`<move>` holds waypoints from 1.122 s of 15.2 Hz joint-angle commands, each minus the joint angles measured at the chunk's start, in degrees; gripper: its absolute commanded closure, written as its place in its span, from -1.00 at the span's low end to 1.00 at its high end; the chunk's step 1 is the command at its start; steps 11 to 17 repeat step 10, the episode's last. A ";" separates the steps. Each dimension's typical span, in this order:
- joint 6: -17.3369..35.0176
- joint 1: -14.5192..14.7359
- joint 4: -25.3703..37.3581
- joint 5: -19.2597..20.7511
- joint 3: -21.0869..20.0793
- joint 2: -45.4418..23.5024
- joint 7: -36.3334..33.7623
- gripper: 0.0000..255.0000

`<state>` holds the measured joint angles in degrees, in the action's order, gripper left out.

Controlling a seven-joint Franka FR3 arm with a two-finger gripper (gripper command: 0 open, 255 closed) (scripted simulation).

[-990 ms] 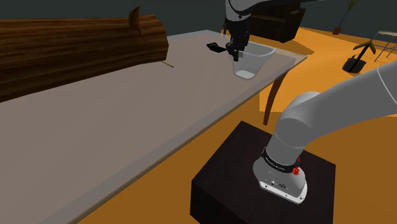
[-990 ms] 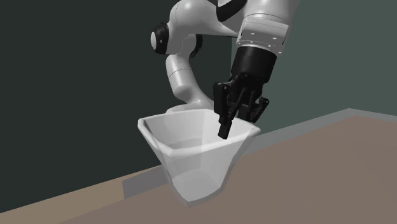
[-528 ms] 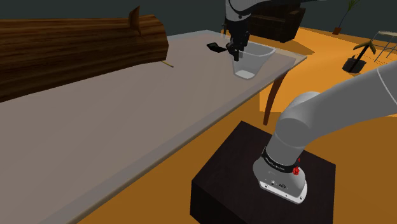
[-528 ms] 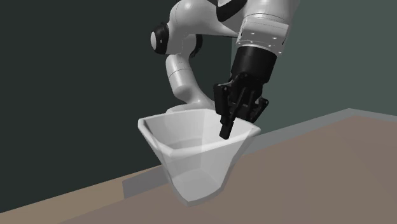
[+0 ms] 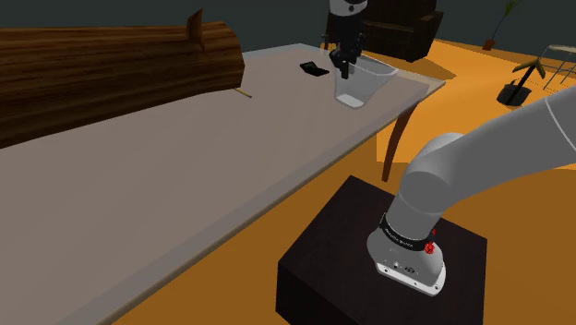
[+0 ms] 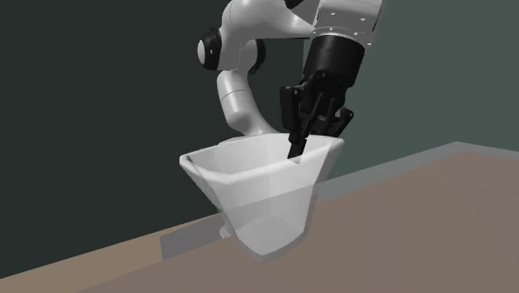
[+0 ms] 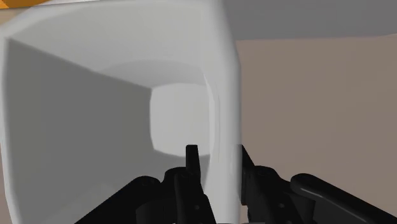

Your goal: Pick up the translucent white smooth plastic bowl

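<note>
The translucent white bowl is at the far end of the grey-brown table, raised a little and tilted. My black gripper is shut on the bowl's rim, coming from above on the shoulder view's left side of it. In the second exterior view the gripper pinches the rim of the bowl, which hangs just above the table. The wrist view has one finger inside the bowl and one outside, with the gripper clasping the wall between them.
A dark wooden log-like piece lies along the table's far left side. A small black flat object lies near the bowl. The orange floor, a table leg and the dark stand are on the shoulder view's right.
The gripper has risen with the bowl clasped in it. The bowl has come up off the table and tilted slightly.
</note>
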<state>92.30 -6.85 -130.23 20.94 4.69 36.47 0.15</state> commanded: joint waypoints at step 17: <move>-6.27 -0.04 8.06 -0.45 -0.68 -1.48 1.90 1.00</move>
